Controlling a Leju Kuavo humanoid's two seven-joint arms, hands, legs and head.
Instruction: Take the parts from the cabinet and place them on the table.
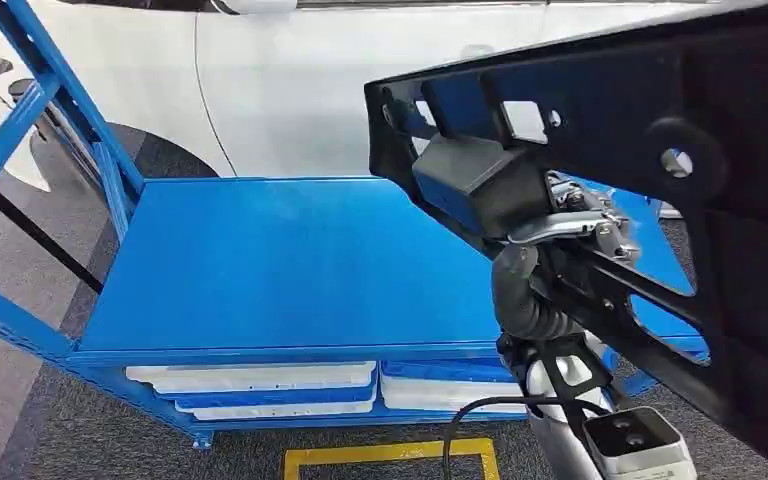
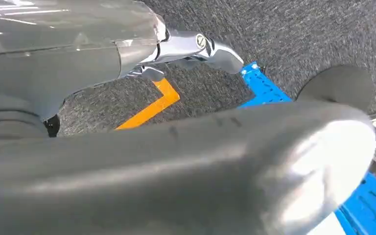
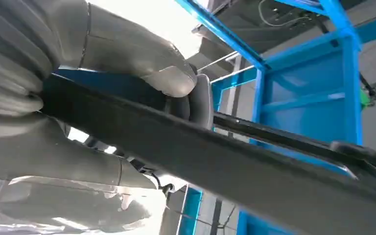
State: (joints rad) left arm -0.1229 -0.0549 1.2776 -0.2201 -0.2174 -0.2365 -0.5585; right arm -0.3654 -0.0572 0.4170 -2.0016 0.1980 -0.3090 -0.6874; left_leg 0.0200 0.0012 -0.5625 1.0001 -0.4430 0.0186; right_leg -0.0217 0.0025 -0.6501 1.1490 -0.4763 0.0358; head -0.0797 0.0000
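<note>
1 black part [image 1: 650,160] is gripped by the right robot hand [image 1: 520,200] above the blue shelf [image 1: 280,265]. The right wrist view shows fingers [image 3: 176,81] closed round its edge. The left robot hand [image 2: 176,166] hangs over carpet; I cannot tell how far open it is.

The right hand [image 1: 520,205] grips the large flat black plastic panel with cut-out holes [image 1: 620,110], which spreads above it and to its right, raised over the right end of the blue metal shelf top [image 1: 280,260]. To the hand's left that shelf top stretches away, and below it flat white trays [image 1: 260,385] lie stacked on the lower shelf. Beyond the hand stands a white car body [image 1: 360,80], and on the floor nearer than the shelf lies a yellow tape outline [image 1: 390,455].
</note>
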